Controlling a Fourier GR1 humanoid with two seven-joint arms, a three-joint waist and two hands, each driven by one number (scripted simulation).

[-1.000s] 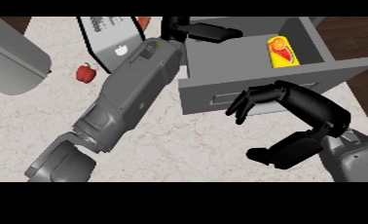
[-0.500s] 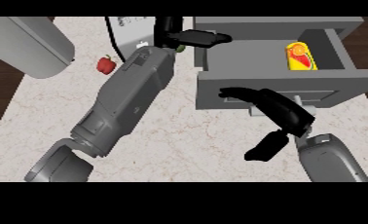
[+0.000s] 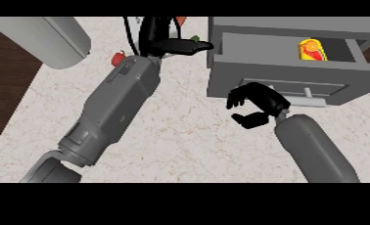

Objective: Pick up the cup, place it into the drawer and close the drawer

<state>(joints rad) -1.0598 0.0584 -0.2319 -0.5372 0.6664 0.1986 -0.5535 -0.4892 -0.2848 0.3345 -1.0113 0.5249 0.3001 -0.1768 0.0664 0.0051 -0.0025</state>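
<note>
The marbled table [image 3: 180, 136] meets dark wood floor [image 3: 14, 87] at its left edge. At its far right corner a grey drawer [image 3: 289, 72] stands open, the yellow-and-red cup [image 3: 312, 50] inside. A grey cylinder [image 3: 51, 40] sits far left. The left hand [image 3: 170, 43] lies flat, fingers straight; the right hand [image 3: 256, 104] curls empty before the drawer front. A red fruit [image 3: 117, 58] lies beside the left forearm.

No text, label, brand, number or sign can be read anywhere in the head view. The yellow cup [image 3: 312, 50] lying in the open grey drawer [image 3: 289, 79] carries a red-orange patch on its side, but it shows no letters or figures. The drawer's front, the counter [image 3: 180, 126] and the grey forearms bear no markings.
</note>
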